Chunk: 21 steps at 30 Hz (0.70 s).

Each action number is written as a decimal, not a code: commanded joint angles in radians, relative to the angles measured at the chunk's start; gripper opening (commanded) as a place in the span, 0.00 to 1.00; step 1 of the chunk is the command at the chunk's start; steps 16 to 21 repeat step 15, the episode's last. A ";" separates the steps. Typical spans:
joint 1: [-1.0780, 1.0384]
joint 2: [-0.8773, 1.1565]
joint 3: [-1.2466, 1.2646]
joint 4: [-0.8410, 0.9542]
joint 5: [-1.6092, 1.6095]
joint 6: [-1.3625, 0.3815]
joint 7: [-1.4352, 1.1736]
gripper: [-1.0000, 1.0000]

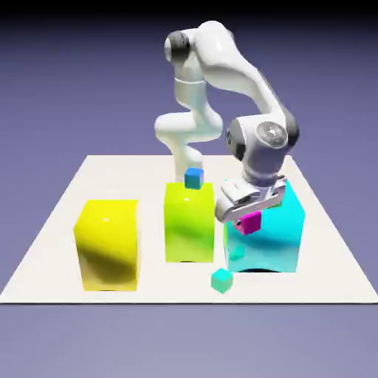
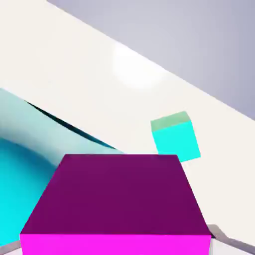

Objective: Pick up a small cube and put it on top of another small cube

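Across the white tabletop [image 1: 66,214] stand 3 big blocks in a row toward its near edge: a yellow block [image 1: 108,244] nearest the exterior view's left edge, a lime block [image 1: 188,221] in the middle, and a cyan block [image 1: 277,232] toward the right edge. Over the cyan block's near left corner hangs the end effector [image 1: 249,219], its 2 fingers pinching the magenta cube [image 1: 251,221], which is lifted clear of the tabletop and shows against the cyan face. A tiny blue cube [image 1: 193,177] sits on top of the lime block, and a tiny teal cube [image 1: 221,280] lies on the tabletop near the front edge, just below the cyan block.

The magenta cube looks rigid and light (flat faces, sharp edges), so a squeeze on 2 opposite side faces, centred, should hold it squarely; smooth sides could let it slip if gripped near an edge.

From the hand view, the magenta cube [image 2: 117,199] fills the lower frame, hiding most of the fingers, with the teal cube [image 2: 175,137] beyond it and the cyan block [image 2: 30,164] at the left. Only the exterior view shows the whole layout. No orange cube is visible in either view.
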 commanded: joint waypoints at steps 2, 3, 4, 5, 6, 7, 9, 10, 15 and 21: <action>-0.010 -0.072 0.070 0.008 0.006 -0.081 0.027 0.00; -0.008 -0.109 0.104 0.012 0.010 -0.122 0.040 0.00; -0.006 -0.145 0.139 0.016 0.015 -0.162 0.053 0.00; -0.005 -0.149 0.143 0.016 0.015 -0.166 0.055 0.00; -0.005 -0.149 0.143 0.016 0.015 -0.166 0.055 0.00; -0.005 -0.149 0.143 -0.020 0.015 -0.130 0.055 0.00; -0.005 -0.148 0.143 -0.093 0.015 -0.057 0.055 0.00; -0.005 -0.148 0.143 -0.129 0.015 -0.021 0.056 0.00; -0.005 -0.148 0.143 -0.087 0.015 -0.063 0.055 1.00; -0.005 -0.148 0.143 -0.087 0.015 -0.063 0.055 1.00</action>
